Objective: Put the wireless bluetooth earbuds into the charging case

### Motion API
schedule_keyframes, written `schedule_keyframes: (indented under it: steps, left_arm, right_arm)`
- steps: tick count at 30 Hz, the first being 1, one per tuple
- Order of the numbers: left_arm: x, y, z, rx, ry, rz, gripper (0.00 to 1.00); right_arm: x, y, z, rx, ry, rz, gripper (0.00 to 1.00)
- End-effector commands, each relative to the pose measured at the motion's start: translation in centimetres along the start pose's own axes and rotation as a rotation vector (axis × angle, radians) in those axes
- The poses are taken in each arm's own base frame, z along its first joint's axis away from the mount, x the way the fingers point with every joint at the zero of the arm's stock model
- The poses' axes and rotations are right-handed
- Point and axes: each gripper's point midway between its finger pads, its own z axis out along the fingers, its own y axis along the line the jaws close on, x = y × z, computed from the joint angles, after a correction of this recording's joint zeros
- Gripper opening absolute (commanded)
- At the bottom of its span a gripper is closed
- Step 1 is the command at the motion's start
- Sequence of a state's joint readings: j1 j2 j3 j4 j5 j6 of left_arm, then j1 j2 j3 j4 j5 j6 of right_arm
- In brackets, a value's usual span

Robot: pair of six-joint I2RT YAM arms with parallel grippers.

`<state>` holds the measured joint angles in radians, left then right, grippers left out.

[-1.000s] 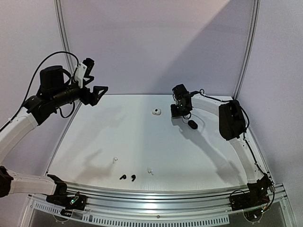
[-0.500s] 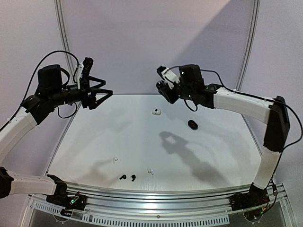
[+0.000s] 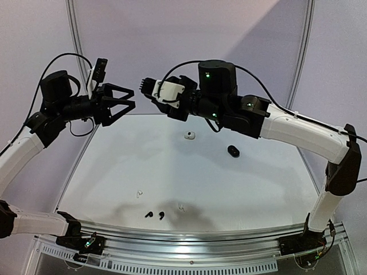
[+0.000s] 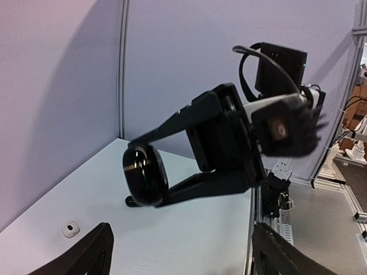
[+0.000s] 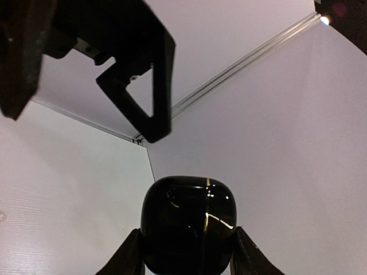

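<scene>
High at the left, the left claw (image 3: 133, 97) hangs spread and empty. Facing it, the right claw (image 4: 135, 172) pinches a black charging case (image 5: 189, 223), which is plain only in the wrist views. Only the overhead view shows the white earbuds (image 3: 138, 193) and black earbuds (image 3: 148, 215), lying near the table (image 3: 258, 189) front edge.
</scene>
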<state>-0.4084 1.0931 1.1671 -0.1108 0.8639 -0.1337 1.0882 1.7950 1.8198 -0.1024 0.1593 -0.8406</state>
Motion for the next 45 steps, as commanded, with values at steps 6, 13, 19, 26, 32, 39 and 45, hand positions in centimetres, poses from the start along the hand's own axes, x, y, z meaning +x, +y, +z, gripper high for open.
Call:
schedule_keyframes:
  steps: [6, 13, 19, 26, 32, 39, 45]
  left_arm:
    - [0.3, -0.9, 1.1, 0.052, 0.006, -0.016, 0.70]
    - [0.9, -1.3, 1.7, 0.068, 0.033, -0.012, 0.51]
    - [0.6, -1.3, 1.8, 0.064, 0.029, -0.004, 0.28]
    - [0.7, -1.6, 1.8, 0.082, 0.024, 0.004, 0.12]
    - [0.6, -2.4, 1.7, 0.128, 0.017, 0.020, 0.00]
    - [0.5, -2.7, 1.2, 0.123, -0.007, 0.079, 0.00]
    - [0.4, -2.0, 0.2, 0.070, -0.020, 0.214, 0.00]
  right_arm:
    - [-2.0, 2.5, 0.3, -0.061, -0.007, -0.116, 0.24]
    - [-3.0, 2.6, 0.3, -0.064, -0.033, -0.113, 0.23]
    - [-3.2, 3.3, 0.5, -0.088, -0.038, -0.136, 0.23]
    - [-3.2, 3.7, 0.7, -0.104, -0.040, -0.146, 0.22]
    - [-3.3, 3.7, 0.8, -0.107, -0.045, -0.149, 0.22]
    - [-3.3, 2.6, 0.9, -0.059, -0.034, -0.080, 0.74]
    - [-5.1, 1.3, -2.0, -0.256, -0.162, 0.178, 0.99]
